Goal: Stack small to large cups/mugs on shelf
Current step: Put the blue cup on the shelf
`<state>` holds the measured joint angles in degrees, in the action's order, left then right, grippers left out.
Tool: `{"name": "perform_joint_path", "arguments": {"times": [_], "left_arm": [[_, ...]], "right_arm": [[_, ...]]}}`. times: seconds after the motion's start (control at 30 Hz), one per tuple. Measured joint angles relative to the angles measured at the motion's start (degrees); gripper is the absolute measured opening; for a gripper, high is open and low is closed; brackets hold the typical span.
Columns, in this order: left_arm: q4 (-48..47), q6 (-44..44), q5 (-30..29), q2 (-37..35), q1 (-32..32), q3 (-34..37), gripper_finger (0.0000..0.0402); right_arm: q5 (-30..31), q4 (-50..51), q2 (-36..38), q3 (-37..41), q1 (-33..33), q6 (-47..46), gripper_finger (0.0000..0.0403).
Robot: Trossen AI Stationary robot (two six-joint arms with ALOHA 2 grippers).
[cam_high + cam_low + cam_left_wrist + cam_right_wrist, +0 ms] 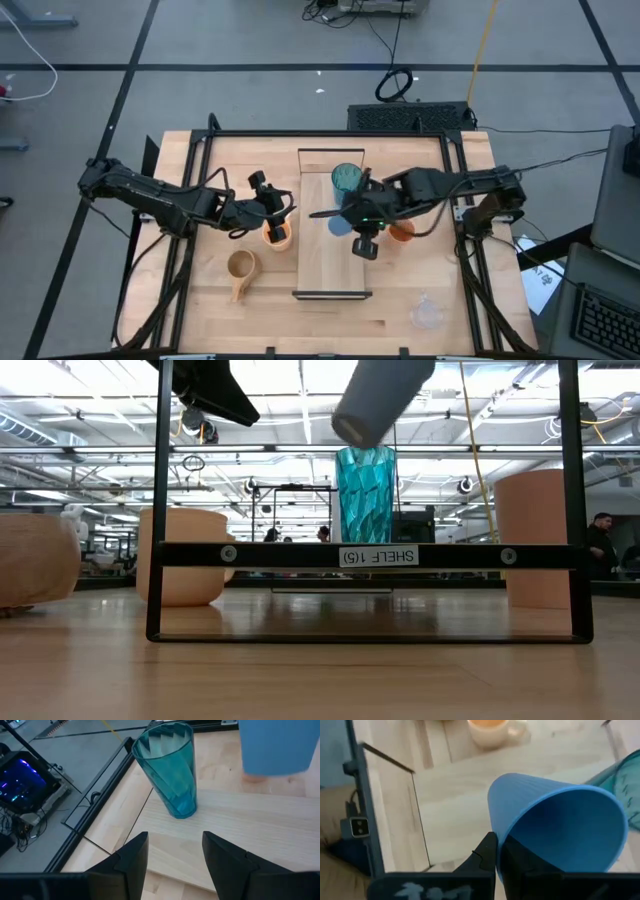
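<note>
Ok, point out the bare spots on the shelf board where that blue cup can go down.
The light-wood shelf board is bare from its near dark rail up toward the right gripper, which is shut on the blue ribbed cup. The far end is crowded: the tall teal faceted tumbler stands there.

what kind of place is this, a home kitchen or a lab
Most likely a robotics lab or workshop, not a kitchen: a grey floor marked with tape lines and strewn with cables, a ceiling of exposed rails and strip lights, and a test shelf labelled SHELF.
</note>
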<state>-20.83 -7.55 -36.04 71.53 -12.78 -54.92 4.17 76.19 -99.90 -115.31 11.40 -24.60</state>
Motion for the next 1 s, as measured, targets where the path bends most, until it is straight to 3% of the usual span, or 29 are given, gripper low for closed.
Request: {"name": "perform_joint_path", "arguments": {"times": [0.17,0.53,1.0], "left_arm": [[0.03,0.00,-0.01,0.00,0.00,0.00,0.0189],[-0.07,0.33,0.01,0.02,0.00,0.00,0.0189],[0.03,0.87,0.05,0.02,0.00,0.00,0.0189]], "right_arm": [[-2.87,1.72,-2.55,-0.26,-1.64,0.09,0.0000],[-2.98,2.05,-3.23,0.12,-3.13,1.07,0.0000],[-2.15,1.77,-3.20,3.12,-0.79,12.98,0.0000]]}}
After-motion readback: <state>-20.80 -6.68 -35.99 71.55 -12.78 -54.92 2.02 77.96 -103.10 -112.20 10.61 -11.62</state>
